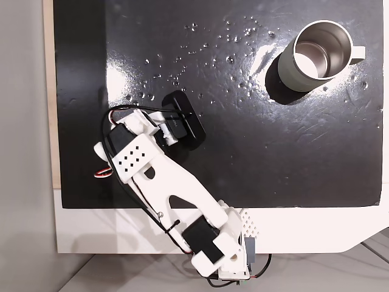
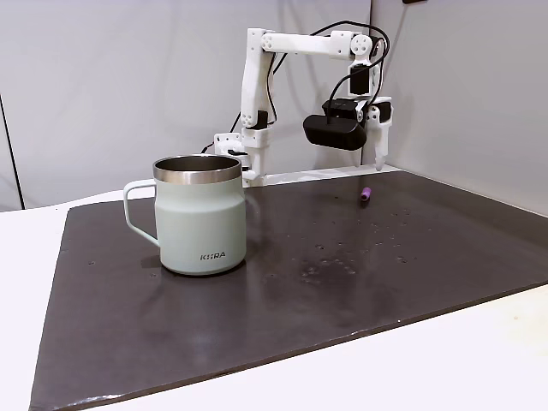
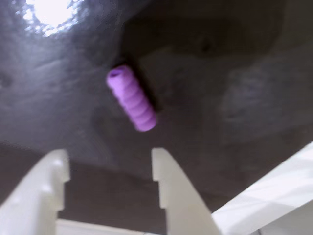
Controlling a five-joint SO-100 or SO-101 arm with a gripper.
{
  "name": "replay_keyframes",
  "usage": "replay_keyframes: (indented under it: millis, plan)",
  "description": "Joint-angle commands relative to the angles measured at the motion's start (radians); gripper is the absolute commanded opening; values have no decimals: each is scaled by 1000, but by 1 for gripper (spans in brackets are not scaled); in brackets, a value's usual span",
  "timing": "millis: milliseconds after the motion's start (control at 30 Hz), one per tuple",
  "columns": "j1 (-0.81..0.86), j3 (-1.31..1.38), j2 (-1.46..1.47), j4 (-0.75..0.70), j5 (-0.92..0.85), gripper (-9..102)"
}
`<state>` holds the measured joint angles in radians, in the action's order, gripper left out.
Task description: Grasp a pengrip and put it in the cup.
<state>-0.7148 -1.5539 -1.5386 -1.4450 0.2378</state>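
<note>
The purple ribbed pengrip (image 3: 132,98) lies on the black mat, just ahead of my gripper (image 3: 110,154) in the wrist view. The two white fingers stand open, with nothing between them. In a fixed view the pengrip (image 2: 366,194) rests near the mat's far edge, and my gripper (image 2: 378,163) hangs a little above it, pointing down. The grey-white cup (image 2: 201,223) stands upright at the front left of that view, far from the arm. From above, the cup (image 1: 292,70) is at the top right with its handle to the right. There the arm's wrist hides the pengrip.
The black mat (image 1: 273,152) covers most of a white table (image 1: 316,231). Small shiny specks (image 1: 231,42) dot the mat's far part. The arm's base (image 1: 225,255) sits at the table's near edge. A grey wall (image 2: 479,86) stands close beside the arm.
</note>
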Motion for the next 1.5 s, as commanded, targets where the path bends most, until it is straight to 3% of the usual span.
replay_keyframes:
  millis: [0, 767, 1467]
  plan:
    - [12, 57, 31, -60, -14, 21]
    - [-38, 279, 376, -80, -144, 18]
    - [-40, 261, 373, -72, -241, 0]
